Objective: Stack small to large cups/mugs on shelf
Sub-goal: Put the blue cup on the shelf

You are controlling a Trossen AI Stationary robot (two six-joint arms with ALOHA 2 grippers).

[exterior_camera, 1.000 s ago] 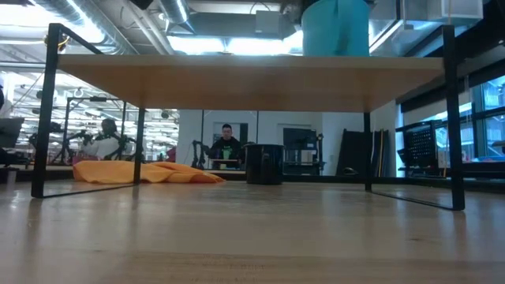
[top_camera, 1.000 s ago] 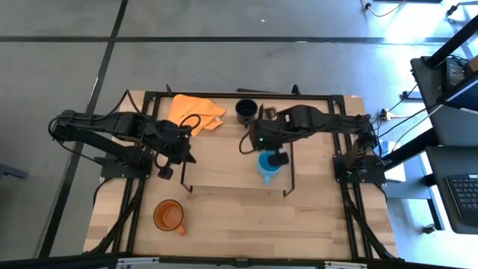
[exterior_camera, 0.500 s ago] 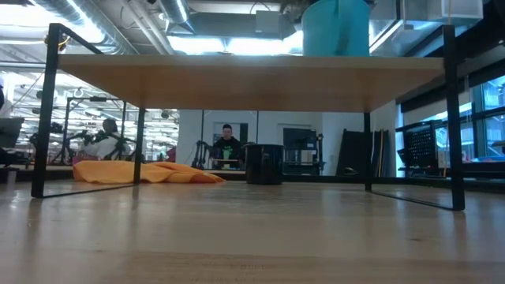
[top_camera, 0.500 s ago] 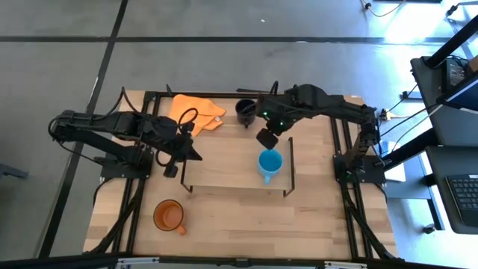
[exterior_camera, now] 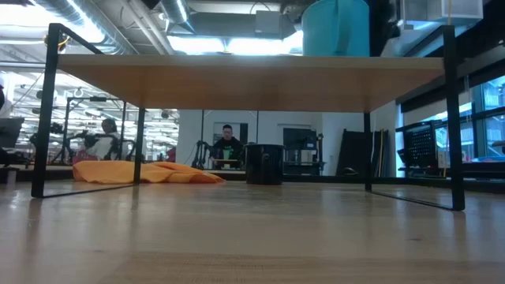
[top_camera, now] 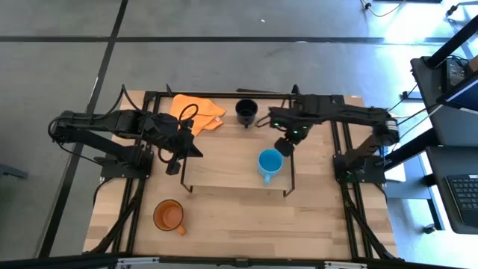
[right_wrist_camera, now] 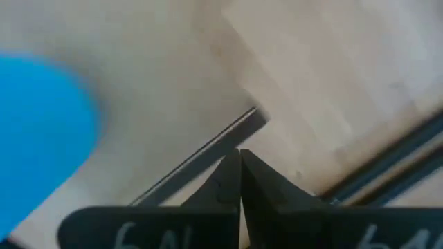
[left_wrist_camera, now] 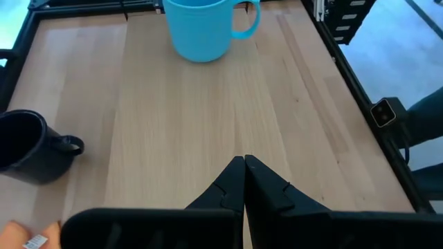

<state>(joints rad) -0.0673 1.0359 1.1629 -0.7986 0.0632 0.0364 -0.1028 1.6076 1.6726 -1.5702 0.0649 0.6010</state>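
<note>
The light blue mug (top_camera: 269, 163) stands upright on the right part of the shelf (top_camera: 224, 161); it also shows in the low view (exterior_camera: 335, 28) and the left wrist view (left_wrist_camera: 204, 28). The black mug (top_camera: 246, 111) stands on the table beyond the shelf. The orange mug (top_camera: 169, 216) stands on the table at the near left. My right gripper (top_camera: 282, 146) is shut and empty, above the shelf's right end, just beyond the blue mug. My left gripper (top_camera: 196, 154) is shut and empty at the shelf's left end, pointing right.
An orange cloth (top_camera: 196, 112) lies at the far left of the table, next to the black mug. The shelf's black frame bar (right_wrist_camera: 208, 152) runs just below my right gripper. A person shows in the room beyond (exterior_camera: 227, 142).
My right gripper has drawn away from the light blue mug, first toward the table's far edge, then toward the right, and now is over the shelf's right end. The mug has stayed upright on the shelf.
</note>
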